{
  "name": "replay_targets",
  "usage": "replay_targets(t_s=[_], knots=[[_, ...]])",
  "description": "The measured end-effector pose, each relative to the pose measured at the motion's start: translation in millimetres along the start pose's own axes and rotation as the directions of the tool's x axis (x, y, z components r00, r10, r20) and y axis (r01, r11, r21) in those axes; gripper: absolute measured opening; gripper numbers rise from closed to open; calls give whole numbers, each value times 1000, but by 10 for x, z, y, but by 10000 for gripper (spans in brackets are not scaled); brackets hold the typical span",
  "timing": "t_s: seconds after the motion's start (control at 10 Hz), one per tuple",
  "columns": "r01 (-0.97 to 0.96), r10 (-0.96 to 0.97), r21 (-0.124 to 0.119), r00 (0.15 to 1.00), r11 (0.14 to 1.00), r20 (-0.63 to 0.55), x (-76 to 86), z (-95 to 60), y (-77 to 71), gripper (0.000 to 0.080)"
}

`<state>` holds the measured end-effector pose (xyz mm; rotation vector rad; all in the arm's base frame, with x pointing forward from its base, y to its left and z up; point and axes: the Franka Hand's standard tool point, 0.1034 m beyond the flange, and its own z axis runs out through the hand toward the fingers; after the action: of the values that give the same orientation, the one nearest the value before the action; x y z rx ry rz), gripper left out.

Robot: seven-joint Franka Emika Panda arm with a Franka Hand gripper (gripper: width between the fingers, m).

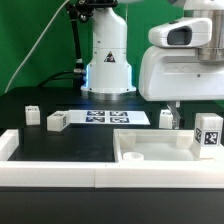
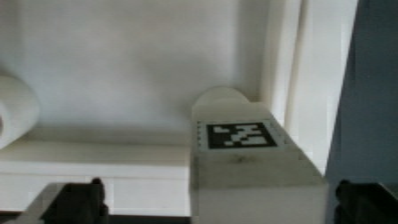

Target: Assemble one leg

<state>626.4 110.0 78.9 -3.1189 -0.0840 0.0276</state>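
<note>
In the wrist view a leg point(image 2: 253, 150), a white post with a black-and-white tag on its side, lies between my gripper's point(image 2: 222, 205) two dark fingertips point(image 2: 79, 203). The jaws stand wide apart, with a gap to the leg on each side. Behind it is the white surface and raised rim of the tray-shaped piece point(image 2: 302, 70). In the exterior view the gripper point(image 1: 172, 108) hangs just over a tagged leg point(image 1: 166, 119) at the right end of the tray-shaped piece point(image 1: 150, 152). Other legs stand at the exterior view's left point(image 1: 30, 115), point(image 1: 57, 121) and right point(image 1: 209, 133).
The marker board point(image 1: 110, 118) lies on the black table in front of the robot base point(image 1: 108, 70). A low white rail point(image 1: 60, 170) runs along the near side. A rounded white shape point(image 2: 11, 105) shows at the wrist view's edge.
</note>
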Motion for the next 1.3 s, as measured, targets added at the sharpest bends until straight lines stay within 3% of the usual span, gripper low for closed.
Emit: replay_targets(t_s=[0.2,0.3,0.4,0.6,0.9,1.3], knots=[[-3,3,0,1000,1000,0,0,0,0,363],[-19,19,0,1000,1000,0,-1,1,-1,363],[-31,31,1,1000,1000,0,-2,2,0,289],[-179,179,8,984,984,3,-2,6,8,289],[-490,490,36,871,871,9,11,26,24,289],[-812,812,40,583,582,28,9,30,-38,290]])
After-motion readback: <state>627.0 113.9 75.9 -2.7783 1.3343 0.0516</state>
